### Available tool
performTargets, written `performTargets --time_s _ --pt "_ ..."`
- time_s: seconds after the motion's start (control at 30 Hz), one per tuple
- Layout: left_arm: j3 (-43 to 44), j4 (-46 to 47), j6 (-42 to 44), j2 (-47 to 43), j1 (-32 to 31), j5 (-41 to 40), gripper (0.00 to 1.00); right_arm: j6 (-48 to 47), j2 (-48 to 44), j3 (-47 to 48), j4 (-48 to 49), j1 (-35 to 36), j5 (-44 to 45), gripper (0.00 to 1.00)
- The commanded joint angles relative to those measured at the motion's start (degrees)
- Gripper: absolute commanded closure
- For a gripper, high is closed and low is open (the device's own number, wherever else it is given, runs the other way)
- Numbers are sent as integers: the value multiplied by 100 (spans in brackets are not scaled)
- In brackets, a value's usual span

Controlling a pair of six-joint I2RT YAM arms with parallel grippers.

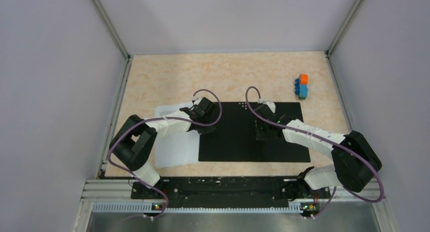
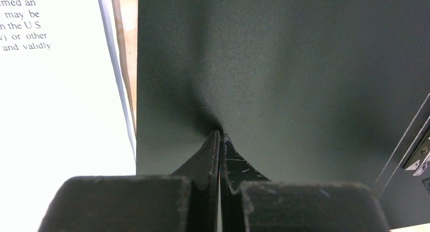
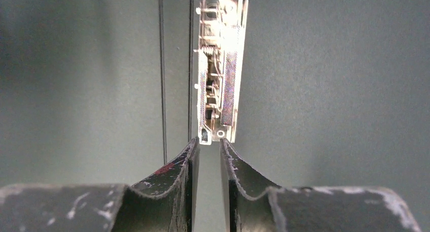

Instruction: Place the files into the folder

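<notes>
Pressing my shut left jaws on the left half of the open folder (image 1: 228,140), right jaws narrowly parted and empty just short of its metal clip (image 3: 222,64), I find the files (image 1: 175,153) just left of it on the bench (image 1: 228,74), long axis near-to-far, nearest my left arm (image 1: 167,124).

Only readable stuff is on the files (image 2: 56,115), on the white sheet at the left edge of the left wrist view. It's small black print, just cut-off line ends: "emed an", "may be", "n the U S.", "or other", "and validly". From overhead the print's too small to read.
</notes>
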Motion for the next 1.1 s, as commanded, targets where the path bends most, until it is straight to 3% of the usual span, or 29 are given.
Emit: performTargets --time_s 0.0,1.07 --pt "-127 58 -199 182 -26 -348 100 130 58 -53 103 102 153 80" --pt "-46 -254 -320 353 -24 -525 100 275 542 -206 210 246 532 96"
